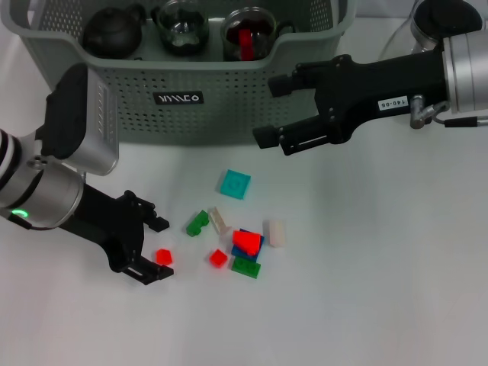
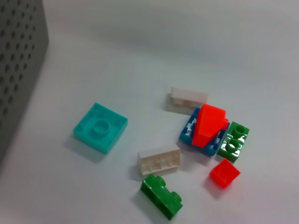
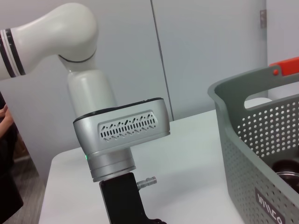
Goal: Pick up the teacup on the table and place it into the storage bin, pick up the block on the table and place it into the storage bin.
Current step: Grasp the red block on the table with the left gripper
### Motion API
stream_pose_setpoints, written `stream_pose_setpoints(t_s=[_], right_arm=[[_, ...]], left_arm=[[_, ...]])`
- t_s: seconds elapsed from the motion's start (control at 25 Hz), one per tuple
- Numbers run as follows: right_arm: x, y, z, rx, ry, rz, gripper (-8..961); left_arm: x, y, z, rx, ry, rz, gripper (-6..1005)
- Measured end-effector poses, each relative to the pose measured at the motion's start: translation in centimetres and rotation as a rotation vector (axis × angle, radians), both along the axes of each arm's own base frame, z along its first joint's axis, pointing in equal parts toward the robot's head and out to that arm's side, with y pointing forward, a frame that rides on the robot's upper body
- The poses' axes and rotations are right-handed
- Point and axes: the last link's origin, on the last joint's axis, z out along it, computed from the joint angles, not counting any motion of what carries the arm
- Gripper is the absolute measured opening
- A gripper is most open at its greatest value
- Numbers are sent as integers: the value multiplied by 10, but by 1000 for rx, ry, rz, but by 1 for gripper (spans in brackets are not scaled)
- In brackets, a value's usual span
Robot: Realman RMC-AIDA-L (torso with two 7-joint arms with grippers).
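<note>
The grey-green storage bin (image 1: 229, 107) stands at the back, also seen as storage bin (image 3: 252, 135) and as a perforated wall (image 2: 18, 70). Inside it are two glass teacups (image 1: 181, 27) (image 1: 248, 34) and a dark teapot (image 1: 113, 32). Several blocks lie on the table in front. My left gripper (image 1: 160, 248) is low at the front left, open, with a small red block (image 1: 163, 257) between its fingertips, nearer the front one. My right gripper (image 1: 271, 110) hovers open and holds nothing just before the bin's front wall.
Loose on the white table are a teal plate (image 1: 235, 184) (image 2: 100, 127), white bricks (image 1: 274, 232) (image 2: 159, 159), green bricks (image 1: 197, 223) (image 2: 162, 196), a red slope on a blue brick (image 1: 246, 242) (image 2: 205, 125), and another small red block (image 1: 219, 258) (image 2: 224, 172).
</note>
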Motion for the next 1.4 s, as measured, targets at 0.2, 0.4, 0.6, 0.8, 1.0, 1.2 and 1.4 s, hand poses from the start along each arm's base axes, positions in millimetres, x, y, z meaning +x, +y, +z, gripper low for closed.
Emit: stream_pose_setpoints(t_s=[0.2,0.4,0.6,0.8,1.0,1.2,1.4], right_arm=[[1,1,0,1,2,-4,944],[1,1,0,0,2,-4,944],[1,0,0,0,1,-5,944],[1,0,0,0,1,-5,944],[1,0,0,-1,-1,-4,943],[1,1,0,5,-4,-6,943],[1,1,0,6,-5,-5,943]], left_arm=[[1,-1,-2,-11,7,-11,687],[2,0,-2,-11,8,-13,574],[1,0,-2,-8,8,-12,462],[1,-1,-2,-8,8,-11,373],[1,-1,-3,-10,7,-9,356],[1,-3,-5,-21,10,-10,356],[0,-3,-6,-17,11,-6,355]])
